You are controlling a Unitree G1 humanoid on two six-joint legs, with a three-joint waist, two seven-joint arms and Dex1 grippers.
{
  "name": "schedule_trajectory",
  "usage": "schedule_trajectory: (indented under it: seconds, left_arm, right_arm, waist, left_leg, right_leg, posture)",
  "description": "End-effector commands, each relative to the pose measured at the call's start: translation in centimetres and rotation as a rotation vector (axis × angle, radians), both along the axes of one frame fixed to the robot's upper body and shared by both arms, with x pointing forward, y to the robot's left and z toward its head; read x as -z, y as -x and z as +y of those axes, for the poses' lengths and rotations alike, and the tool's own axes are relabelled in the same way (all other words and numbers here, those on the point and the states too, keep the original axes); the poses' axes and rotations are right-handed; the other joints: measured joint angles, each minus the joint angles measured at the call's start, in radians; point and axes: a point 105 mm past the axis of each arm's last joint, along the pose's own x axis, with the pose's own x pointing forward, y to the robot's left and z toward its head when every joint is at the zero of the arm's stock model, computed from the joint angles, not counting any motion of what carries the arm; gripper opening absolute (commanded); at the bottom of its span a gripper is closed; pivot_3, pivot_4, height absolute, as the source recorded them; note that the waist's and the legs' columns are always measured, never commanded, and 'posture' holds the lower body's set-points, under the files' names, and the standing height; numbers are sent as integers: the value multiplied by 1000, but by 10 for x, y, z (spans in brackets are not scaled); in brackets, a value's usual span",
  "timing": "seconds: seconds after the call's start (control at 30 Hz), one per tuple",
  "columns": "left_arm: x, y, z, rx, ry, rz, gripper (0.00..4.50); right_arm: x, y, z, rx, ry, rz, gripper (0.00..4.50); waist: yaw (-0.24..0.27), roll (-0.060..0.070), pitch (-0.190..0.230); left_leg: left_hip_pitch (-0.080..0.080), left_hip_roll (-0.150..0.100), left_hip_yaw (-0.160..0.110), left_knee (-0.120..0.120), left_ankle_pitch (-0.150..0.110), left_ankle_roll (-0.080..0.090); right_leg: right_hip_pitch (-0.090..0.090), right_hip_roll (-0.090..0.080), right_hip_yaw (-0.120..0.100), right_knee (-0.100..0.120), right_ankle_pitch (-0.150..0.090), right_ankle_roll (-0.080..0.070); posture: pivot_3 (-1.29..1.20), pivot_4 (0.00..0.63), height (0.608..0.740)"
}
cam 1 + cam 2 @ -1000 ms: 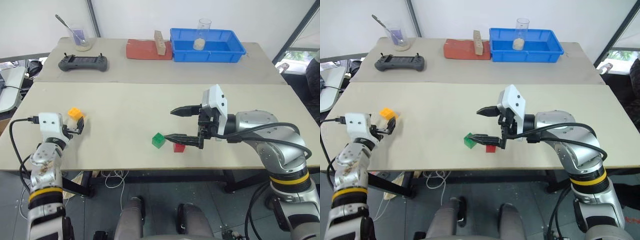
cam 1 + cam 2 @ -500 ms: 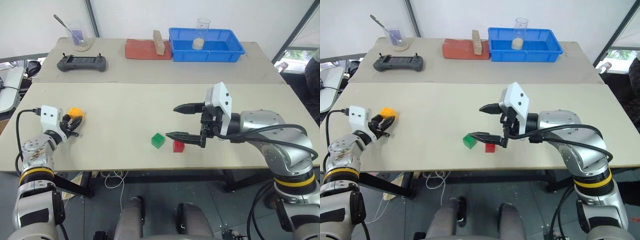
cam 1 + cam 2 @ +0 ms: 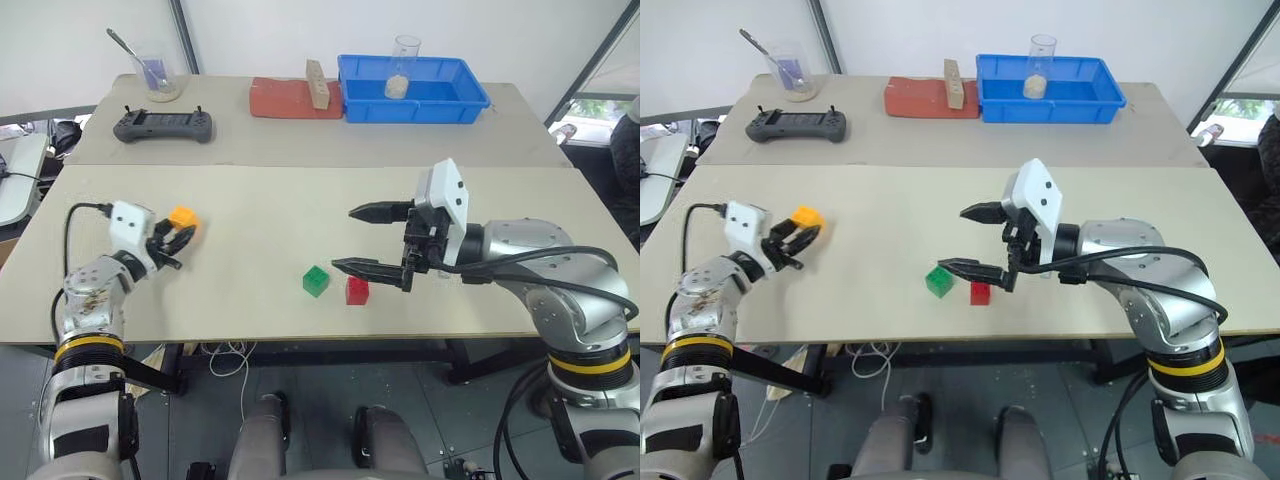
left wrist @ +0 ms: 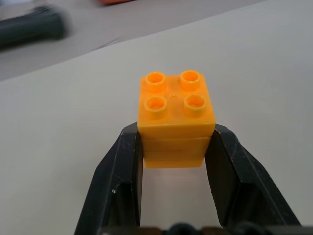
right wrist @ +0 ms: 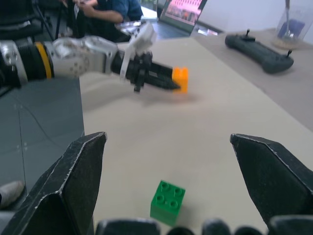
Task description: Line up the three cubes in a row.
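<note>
1. My left gripper [image 3: 181, 236]: clenched on the orange-yellow cube [image 4: 176, 115], 1 black finger on each side of it. The cube sits at my fingertips, studs up, lifted just clear of the table [image 3: 250, 210].
2. My right gripper [image 3: 362, 240]: released, its 2 fingers spread wide and holding nothing. It hangs above the table and points across toward my left gripper.
3. Green cube [image 3: 316, 281]: on the table, just below and a little beyond the tip of my right gripper's lower finger, well apart from my left gripper.
4. Red cube [image 3: 357, 290]: on the table, directly under my right gripper's lower finger, just beside the green cube but not touching it.
5. Handheld controller [image 3: 165, 125]: on the far table, well beyond my left gripper.
6. Blue tray [image 3: 470, 100]: on the far table, well beyond my right gripper, with a clear glass [image 3: 404, 66] standing in it.
7. Red pad [image 3: 285, 97]: just beside the tray, with a tan wooden block [image 3: 317, 82] on it.
</note>
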Motion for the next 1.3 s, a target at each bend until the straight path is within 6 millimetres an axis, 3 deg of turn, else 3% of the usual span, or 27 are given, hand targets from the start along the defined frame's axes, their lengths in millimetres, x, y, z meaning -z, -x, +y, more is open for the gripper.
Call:
schedule_trajectory:
  seconds: [0.03,0.13,0.23,0.33,0.47,0.57,1.3]
  left_arm:
    - [-24,18,-48,274,-32,-35,1298]
    - [-19,44,-89,542,-92,22,1298]
    - [-9,54,-103,661,-142,61,1298]
    - [7,48,-115,744,-195,85,1298]
    - [16,36,-110,762,-240,94,1298]
    - [10,32,-100,765,-240,89,1298]
    - [27,37,-80,771,-254,140,1298]
  right_arm:
    - [-17,13,-3,-22,-22,-60,4500]
    - [-13,24,-8,-44,25,-47,4500]
    - [-10,29,-10,-51,51,-31,4500]
    - [-3,34,-14,-49,81,-15,4500]
    - [0,36,-19,-26,91,-11,4500]
    - [1,36,-25,3,93,-10,4500]
    - [3,39,-24,-19,79,7,4500]
  waist:
    - [-1,0,0]
    - [-1,0,0]
    - [-3,0,0]
    - [-3,0,0]
    - [4,0,0]
    - [0,0,0]
    - [0,-1,0]
  left_leg:
    - [0,0,0,0,0,0]
    - [0,0,0,0,0,0]
    - [1,0,0,0,0,0]
    - [1,0,-1,0,0,0]
    - [2,0,-1,1,0,0]
    - [2,-1,-1,2,0,1]
    - [0,0,-1,2,0,1]
  right_leg:
    - [0,0,0,0,0,0]
    - [0,0,0,0,0,0]
    - [0,0,0,0,-1,-1]
    - [0,1,1,0,-1,-1]
    - [0,1,0,-1,-1,-1]
    - [1,0,0,-3,-1,2]
    - [1,1,1,-1,-1,0]
  posture:
    - [0,150,740]
    - [0,150,740]
    - [0,150,740]
    - [0,150,740]
    - [0,150,740]
    - [0,150,740]
    - [0,150,740]
